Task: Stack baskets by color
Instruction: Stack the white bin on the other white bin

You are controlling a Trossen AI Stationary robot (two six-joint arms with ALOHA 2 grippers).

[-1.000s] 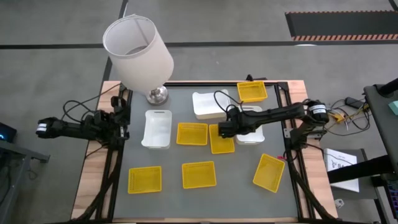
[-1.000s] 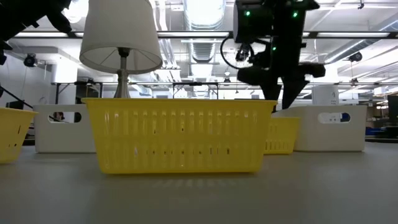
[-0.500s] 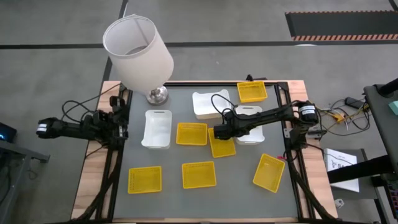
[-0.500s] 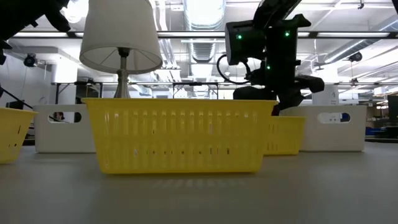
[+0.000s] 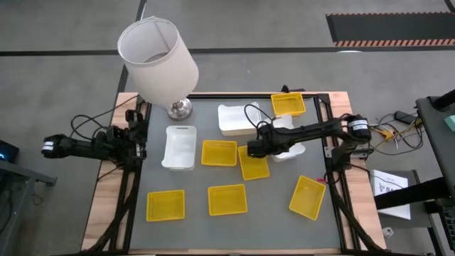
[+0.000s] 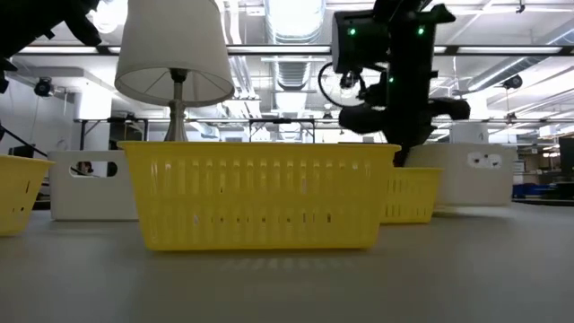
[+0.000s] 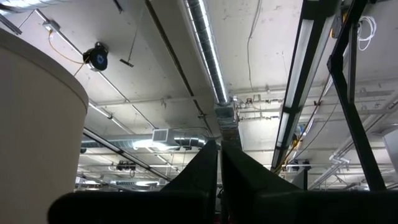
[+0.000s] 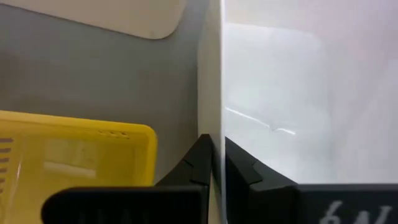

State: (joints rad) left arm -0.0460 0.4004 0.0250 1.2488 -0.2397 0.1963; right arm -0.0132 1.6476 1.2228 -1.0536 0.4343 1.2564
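Several yellow baskets lie on the grey table, one (image 5: 254, 163) just beside my right gripper (image 5: 254, 151) and one (image 6: 260, 193) close to the low camera. White baskets rest at the left middle (image 5: 180, 147) and at the far middle (image 5: 233, 117). My right gripper (image 8: 217, 152) is shut on a third white basket (image 5: 290, 142), right of centre. My left gripper (image 7: 219, 155) is shut, holds nothing and points up at the ceiling from the table's left edge (image 5: 135, 139). My right gripper pinches the white basket's left wall (image 8: 211, 124) between its two fingers, one inside the basket and one outside. The fingers slant down from the table's right side. The basket (image 6: 475, 179) sits tilted in the hold, its underside raised off the tabletop in the low view.
A lamp with a large white shade (image 5: 156, 51) on a chrome base (image 5: 179, 109) stands at the far left corner. Yellow baskets line the near side (image 5: 166, 205) (image 5: 227, 200) (image 5: 307, 197), and another sits at the far right (image 5: 288, 104).
My right gripper shut on the white basket's left wall. The basket, level on the table before, is now tilted and raised.
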